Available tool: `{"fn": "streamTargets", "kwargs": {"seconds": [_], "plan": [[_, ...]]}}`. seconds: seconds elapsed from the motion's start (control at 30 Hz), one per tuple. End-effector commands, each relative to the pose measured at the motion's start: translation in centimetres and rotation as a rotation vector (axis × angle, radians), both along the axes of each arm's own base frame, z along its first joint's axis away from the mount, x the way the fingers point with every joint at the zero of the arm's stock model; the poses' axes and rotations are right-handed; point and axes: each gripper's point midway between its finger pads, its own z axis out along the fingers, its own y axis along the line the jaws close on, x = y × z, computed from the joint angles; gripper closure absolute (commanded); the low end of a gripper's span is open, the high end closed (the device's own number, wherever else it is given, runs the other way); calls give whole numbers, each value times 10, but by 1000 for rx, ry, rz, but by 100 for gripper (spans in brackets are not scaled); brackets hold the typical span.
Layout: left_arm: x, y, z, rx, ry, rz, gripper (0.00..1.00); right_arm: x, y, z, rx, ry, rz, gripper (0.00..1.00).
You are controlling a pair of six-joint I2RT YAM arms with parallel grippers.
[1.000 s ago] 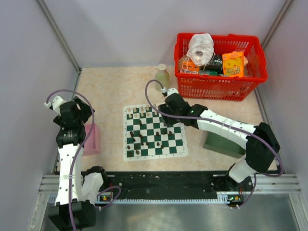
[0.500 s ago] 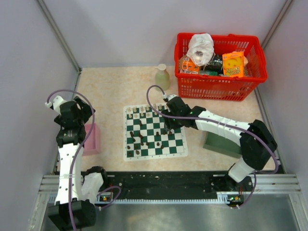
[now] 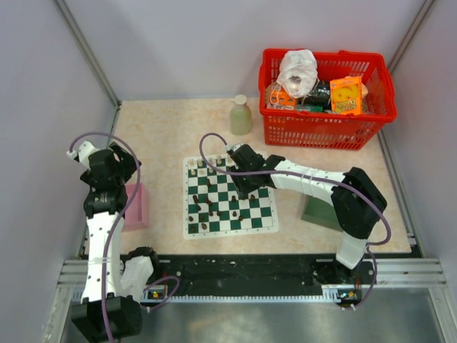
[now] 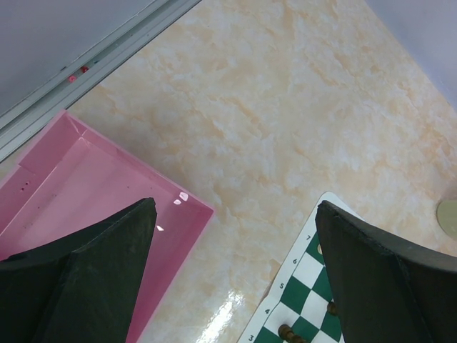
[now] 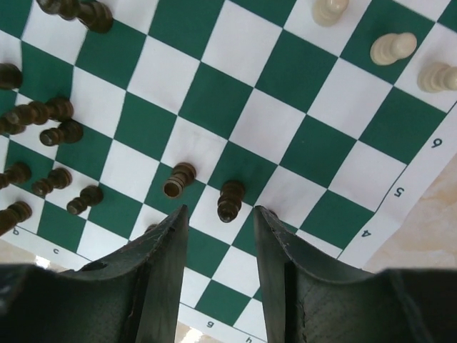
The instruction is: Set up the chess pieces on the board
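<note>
The green and white board (image 3: 230, 229) lies in mid-table. Dark pieces (image 3: 207, 209) stand and lie scattered on its left and near part, and cream pieces (image 3: 202, 164) stand along its far edge. My right gripper (image 3: 240, 187) hovers over the board's middle right. In the right wrist view it (image 5: 220, 213) is open and empty, with a dark pawn (image 5: 230, 200) just past the tips. Another dark piece (image 5: 178, 179) stands to its left, and cream pieces (image 5: 393, 46) are at the top right. My left gripper (image 4: 234, 206) is open and empty, held high left of the board (image 4: 300, 314).
A pink tray (image 3: 136, 207) lies left of the board, under my left arm. A dark green tray (image 3: 321, 213) sits right of the board, partly under my right arm. A red basket (image 3: 325, 130) full of items stands at the back right. A pale bottle (image 3: 240, 116) stands behind the board.
My right gripper has moved down over the board's middle right. The left arm has not moved.
</note>
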Motion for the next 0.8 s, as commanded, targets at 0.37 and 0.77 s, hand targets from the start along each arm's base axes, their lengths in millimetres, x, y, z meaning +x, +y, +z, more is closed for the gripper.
{"fn": "streamTargets", "kwargs": {"seconds": [0.37, 0.77], "plan": [[8, 4, 9, 14, -42, 7, 1, 2, 10, -8, -25, 24, 30, 69], [7, 5, 9, 17, -38, 9, 1, 1, 8, 18, -47, -47, 33, 90]]}}
